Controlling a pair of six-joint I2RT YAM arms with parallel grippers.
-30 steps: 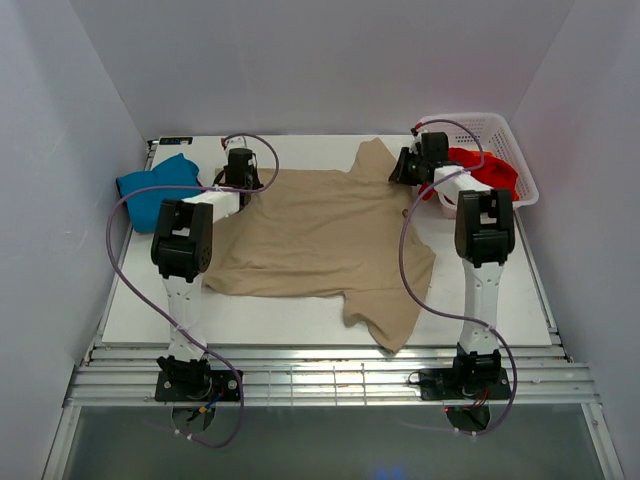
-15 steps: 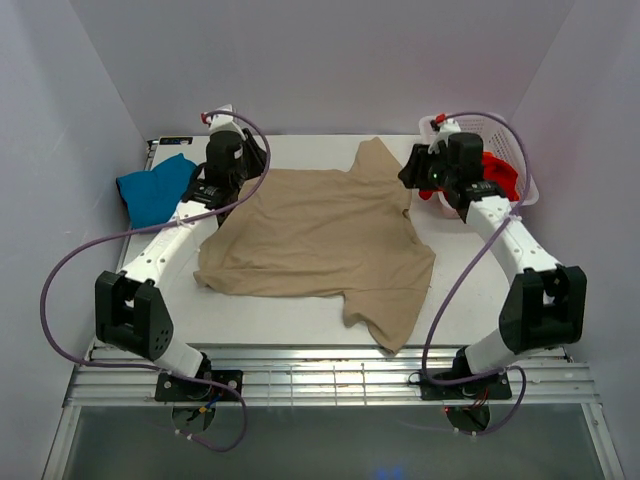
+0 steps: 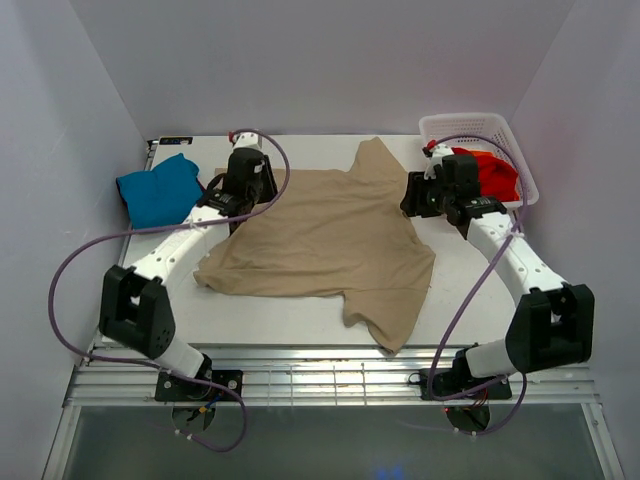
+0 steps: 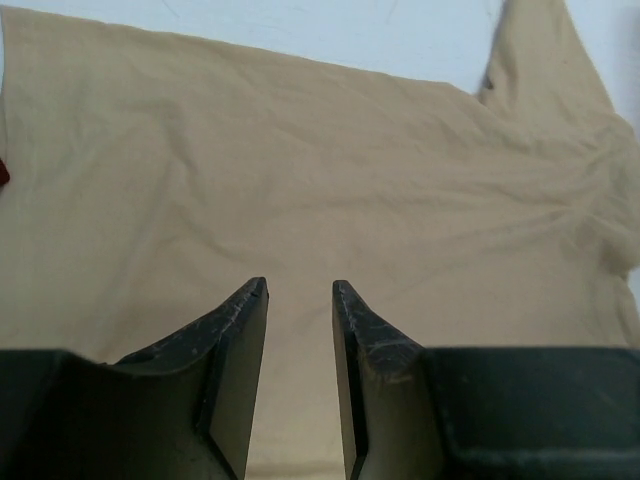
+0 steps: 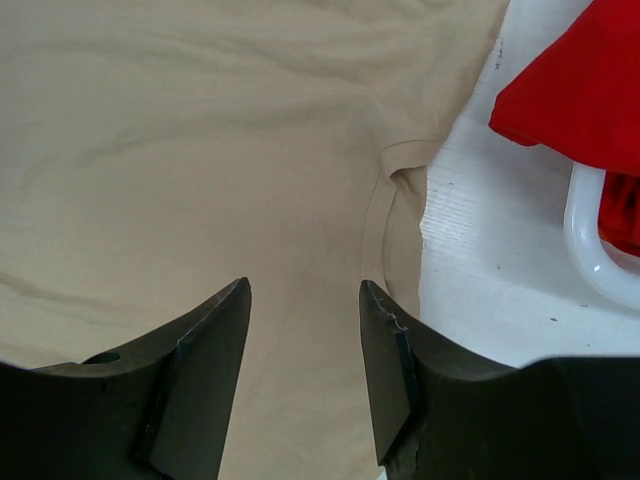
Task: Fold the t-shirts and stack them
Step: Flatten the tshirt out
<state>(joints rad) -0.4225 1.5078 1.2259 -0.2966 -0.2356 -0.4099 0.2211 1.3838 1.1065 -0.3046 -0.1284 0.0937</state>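
A tan-beige t-shirt (image 3: 320,235) lies spread flat across the middle of the table, one sleeve toward the back and one toward the front. A teal-blue t-shirt (image 3: 158,190) lies bunched at the back left. A bright red t-shirt (image 3: 493,172) sits in the white basket (image 3: 470,122). My left gripper (image 3: 252,192) hovers over the tan t-shirt's back left part, open and empty (image 4: 300,285). My right gripper (image 3: 416,196) is open over the shirt's right edge, by the armpit seam (image 5: 305,285), holding nothing. The red cloth (image 5: 580,90) shows to its right.
The white lattice basket stands at the back right corner, its rim (image 5: 585,240) close to my right gripper. Bare white table (image 3: 500,290) shows right of the tan shirt and along the front edge. Purple cables loop from both arms.
Both grippers have opened, the left from shut. Both arms have swung their elbows outward and up. The tan t-shirt lies much as before.
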